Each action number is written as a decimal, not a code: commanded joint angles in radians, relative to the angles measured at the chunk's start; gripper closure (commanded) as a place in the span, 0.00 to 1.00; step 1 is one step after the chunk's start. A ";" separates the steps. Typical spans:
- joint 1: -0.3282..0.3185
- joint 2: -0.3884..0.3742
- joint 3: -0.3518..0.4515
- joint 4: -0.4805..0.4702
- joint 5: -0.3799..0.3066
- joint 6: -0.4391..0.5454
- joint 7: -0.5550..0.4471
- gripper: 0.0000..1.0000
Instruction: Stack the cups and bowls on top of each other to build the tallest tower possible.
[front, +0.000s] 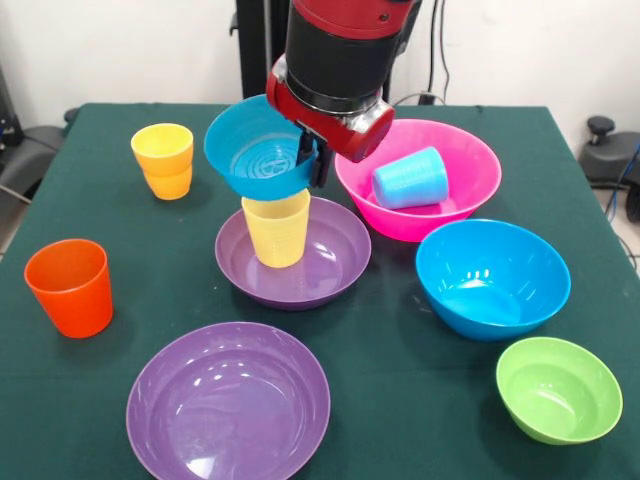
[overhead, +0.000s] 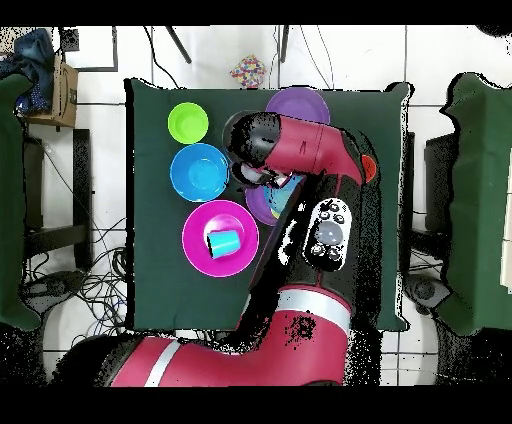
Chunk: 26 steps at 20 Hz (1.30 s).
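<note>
While the tower stands at only one cup on a bowl, the table reads as follows, near to far in the front view.

Near edge: purple bowl (front: 228, 402) left of centre, empty; small green bowl (front: 558, 388) at the right, empty.
Near-middle: orange cup (front: 70, 287) at the left, upright; big blue bowl (front: 492, 277) at the right, empty.
Middle: second purple bowl (front: 335, 262) with the ribbed pale yellow cup (front: 276, 229) upright inside it.
Above that cup: small blue bowl (front: 255, 146), tilted, its lower edge at or just over the cup's rim.
Gripper (front: 310, 160): pinching the small blue bowl's right rim.
Far right: pink bowl (front: 465, 172) with the light blue cup (front: 411, 179) lying on its side inside.
Far left: two amber cups (front: 164, 159), nested.
Risk: released at this tilt, the bowl would likely slide off, or tip the light cup over.
</note>
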 joint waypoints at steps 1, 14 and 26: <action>-0.015 0.017 0.099 -0.049 0.003 0.100 0.022 1.00; -0.017 0.025 0.093 -0.095 0.011 0.156 0.028 1.00; -0.031 0.061 0.098 -0.150 0.013 0.185 0.024 1.00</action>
